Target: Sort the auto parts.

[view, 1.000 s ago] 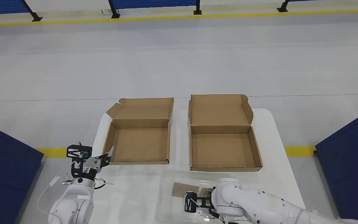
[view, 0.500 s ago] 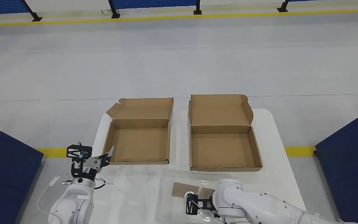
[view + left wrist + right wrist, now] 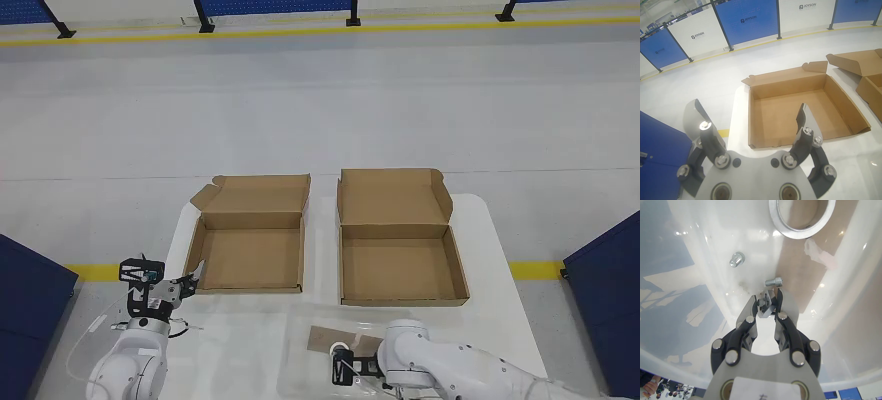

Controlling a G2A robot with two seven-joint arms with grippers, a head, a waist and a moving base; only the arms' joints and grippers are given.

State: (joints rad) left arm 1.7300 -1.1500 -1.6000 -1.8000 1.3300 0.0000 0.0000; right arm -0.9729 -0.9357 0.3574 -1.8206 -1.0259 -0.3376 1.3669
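Observation:
My right gripper (image 3: 766,296) is down inside a clear plastic bin (image 3: 696,294), shut on a small metal block (image 3: 766,306) with holes in its face. Just beyond the fingertips lies a short bolt (image 3: 773,281), and farther off a stubby plug bolt (image 3: 737,259) and a wide metal ring (image 3: 802,232). In the top view the right gripper (image 3: 341,364) sits at the table's near edge. My left gripper (image 3: 749,104) hovers open and holds nothing, near the front left corner of the left cardboard box (image 3: 802,113).
Two open cardboard boxes, the left box (image 3: 248,258) and the right box (image 3: 400,268), stand side by side on the white table (image 3: 320,250) with lids folded back. A whitish plastic scrap (image 3: 821,255) lies in the bin near the ring.
In the top view the right arm has shifted slightly toward the table's near edge. The left arm has kept still.

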